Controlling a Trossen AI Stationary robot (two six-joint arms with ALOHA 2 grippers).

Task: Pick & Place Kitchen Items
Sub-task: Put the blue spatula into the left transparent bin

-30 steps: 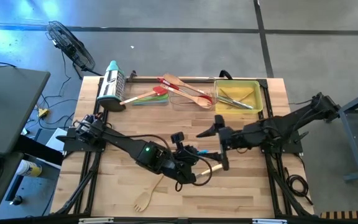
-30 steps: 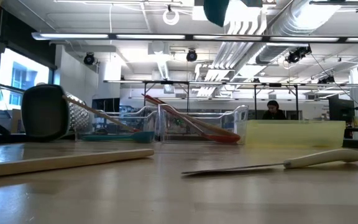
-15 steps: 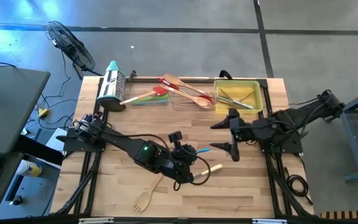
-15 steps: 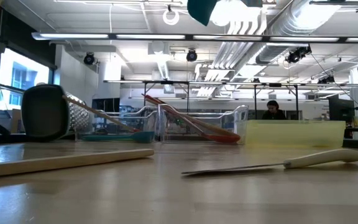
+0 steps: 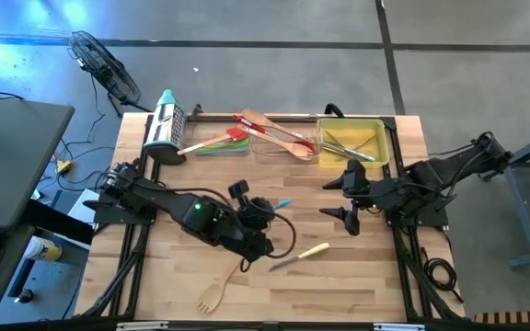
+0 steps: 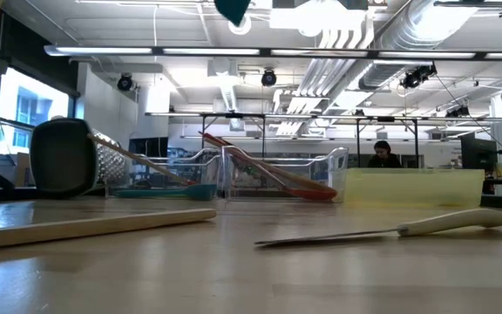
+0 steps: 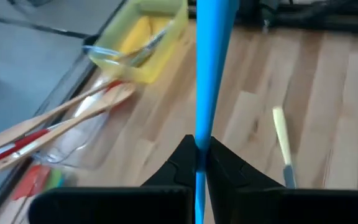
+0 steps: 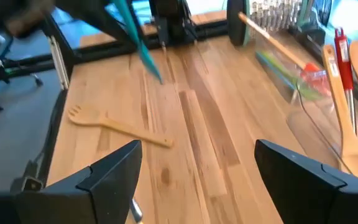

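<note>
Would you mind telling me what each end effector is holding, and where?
The left end effector grips the blue utensil by its slim end; the right end effector holds nothing.

A pale butcher-block table [image 5: 375,276] carries a wooden fork [image 5: 217,290], a cream-handled knife [image 5: 302,254], a box grater [image 5: 165,129] and three trays [image 5: 386,136].

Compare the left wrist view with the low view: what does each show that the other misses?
Only the left wrist view shows the left gripper shut on the blue utensil, lifted off the wooden table, and utensils inside the yellow tray. Only the low view shows the box grater at the back, a long wooden handle lying in the foreground, and a person in the room beyond. Both show the pale-handled knife lying flat on the table, the yellow tray, and the clear tray holding red and wooden utensils.
</note>
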